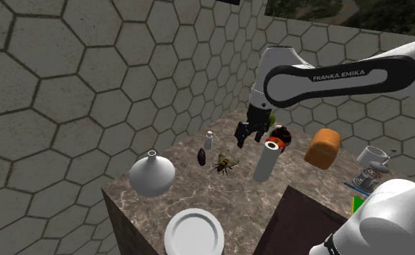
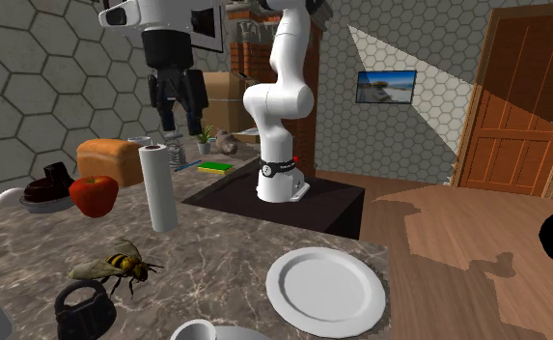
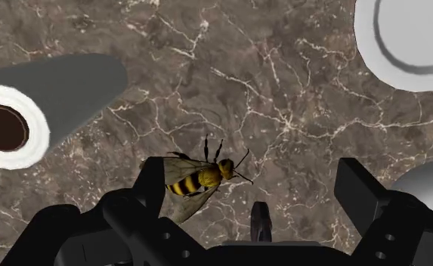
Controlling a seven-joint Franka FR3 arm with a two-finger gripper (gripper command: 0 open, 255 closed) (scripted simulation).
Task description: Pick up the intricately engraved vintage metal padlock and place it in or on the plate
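The padlock [image 1: 201,156] is a small dark lock standing on the marble table [image 1: 198,190], at the second exterior view's lower left [image 2: 83,307]. A white plate [image 1: 194,233] lies near the table's front edge [image 2: 325,290]. My black gripper [image 1: 246,135] hangs open and empty well above the table, up and to the right of the padlock in the shoulder view [image 2: 181,124]. In the wrist view the fingers stand wide apart around the gripper's midpoint [image 3: 252,175]. A narrow dark shape, probably the padlock [image 3: 260,221], peeks out just above the hand, and the plate [image 3: 407,41] shows in a corner.
A bee figure [image 1: 225,164] lies right beside the padlock. An upright paper roll [image 1: 268,160], a white vase [image 1: 152,174], a small white bottle [image 1: 208,140], a bread loaf [image 1: 322,148] and a red apple [image 2: 94,194] stand around. The hexagon-tiled wall is close behind.
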